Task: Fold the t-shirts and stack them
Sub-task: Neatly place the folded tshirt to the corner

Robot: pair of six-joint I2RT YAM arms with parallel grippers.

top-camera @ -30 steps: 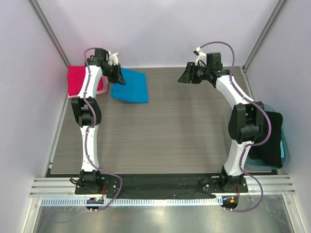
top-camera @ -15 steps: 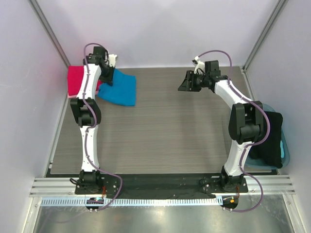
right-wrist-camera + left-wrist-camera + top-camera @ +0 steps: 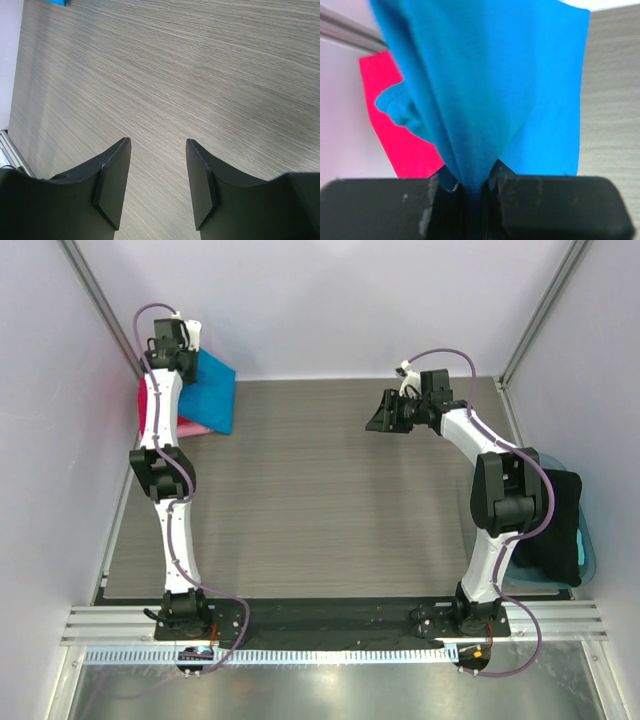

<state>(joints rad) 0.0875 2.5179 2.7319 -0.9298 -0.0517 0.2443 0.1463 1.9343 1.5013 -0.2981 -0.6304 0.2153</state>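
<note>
Stacking seems unfinished | left gripper point(image 3: 475, 186) is pinching blue t-shirt point(image 3: 495, 75) by red t-shirt point(image 3: 395, 130), 10 o'clock | right gripper point(image 3: 156, 165) is gaping, empty

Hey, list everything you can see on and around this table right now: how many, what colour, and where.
blue t-shirt: one, bright blue, lifted at the far left corner
red t-shirt: one, crimson, lying at the far left corner, beyond the blue one
pink t-shirt: one, pale pink, only an edge showing beside the red one
tub: one, translucent blue, by the table's right edge
dark item: one, black, in the tub; cannot tell what it is
table: one, grey wood grain
left arm: one, white and black, reaching far left
right arm: one, white and black, reaching far right
left pincer: black, shut on the blue t-shirt
right pincer: black, open, empty, over bare table
</note>
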